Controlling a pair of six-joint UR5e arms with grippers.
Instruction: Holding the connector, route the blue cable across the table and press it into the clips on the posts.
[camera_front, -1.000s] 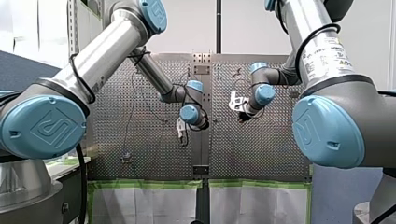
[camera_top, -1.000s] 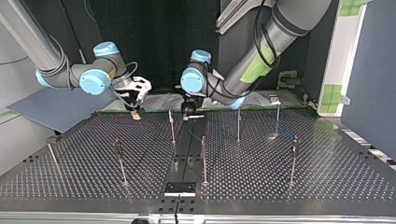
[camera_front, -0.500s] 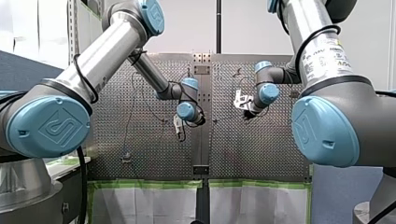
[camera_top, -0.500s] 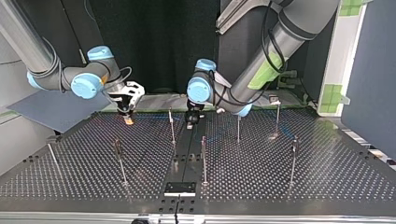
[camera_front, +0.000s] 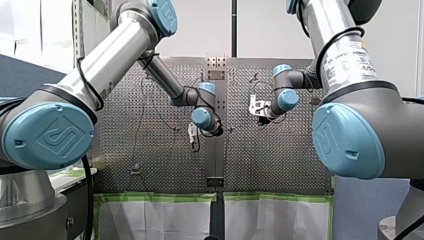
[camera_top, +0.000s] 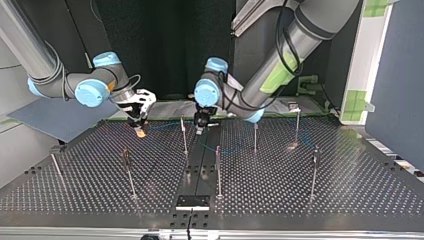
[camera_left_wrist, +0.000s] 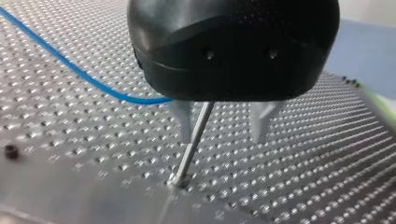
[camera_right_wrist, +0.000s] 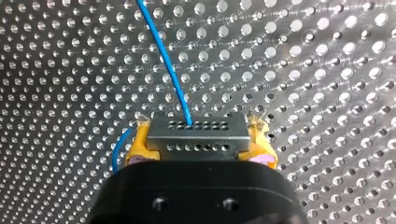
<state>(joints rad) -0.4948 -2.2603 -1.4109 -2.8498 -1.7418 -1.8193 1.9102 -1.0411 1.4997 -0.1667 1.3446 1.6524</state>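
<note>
At the top view's left, my right claw (camera_top: 140, 129) has been shifted slightly toward the middle over the last half second. Its yellow pads are pinched on the one connector (camera_right_wrist: 196, 135), from which the one blue cable (camera_right_wrist: 166, 60) is trailed over the counter (camera_top: 300, 200). Further right, my left claw (camera_left_wrist: 222, 137) has been edged sideways and is spread just short of a post (camera_left_wrist: 194, 135), with the cable beside one finger, so clipping is judged near. Seven posts (camera_top: 255, 137) and two claws are counted.

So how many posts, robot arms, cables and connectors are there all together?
Posts: 7
Robot arms: 2
Blue cable: 1
Connector: 1
Total: 11
</note>
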